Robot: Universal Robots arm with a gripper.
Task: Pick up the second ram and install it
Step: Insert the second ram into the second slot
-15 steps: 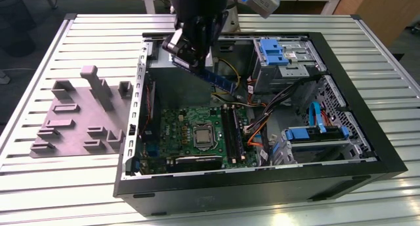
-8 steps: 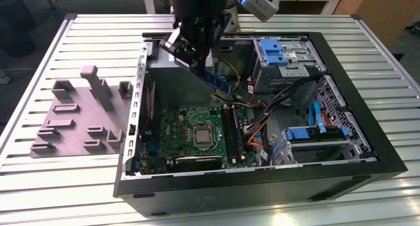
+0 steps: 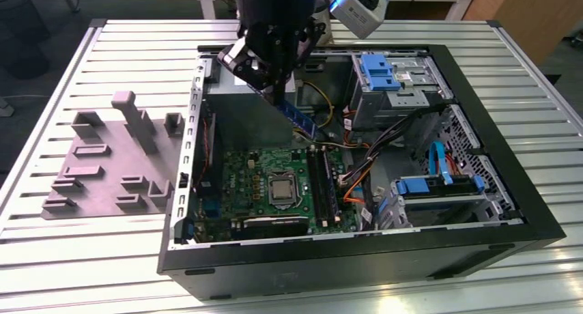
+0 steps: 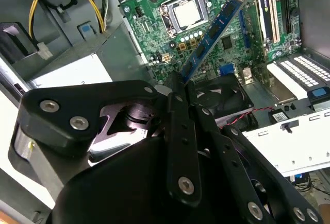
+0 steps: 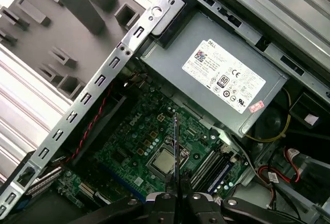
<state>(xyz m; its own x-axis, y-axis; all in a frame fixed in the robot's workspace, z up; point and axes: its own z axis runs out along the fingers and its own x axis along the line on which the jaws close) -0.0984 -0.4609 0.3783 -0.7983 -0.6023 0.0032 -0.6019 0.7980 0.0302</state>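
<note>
The jaws are clamped near the middle of the second ram (image 3: pixel 299 119). It hangs tilted, one end down, above the motherboard (image 3: pixel 259 167) inside the open computer case (image 3: pixel 364 263). I judge it is held near its middle so that the long contact edge is left free for the memory slots (image 3: pixel 321 184). The gripped middle part is hidden between the jaws, and whether a neighbouring slot is already filled is hard to tell.

Slatted metal table (image 3: pixel 91 266) (pale, ridged), perhaps wooden furniture (image 3: pixel 534 17) behind.
</note>
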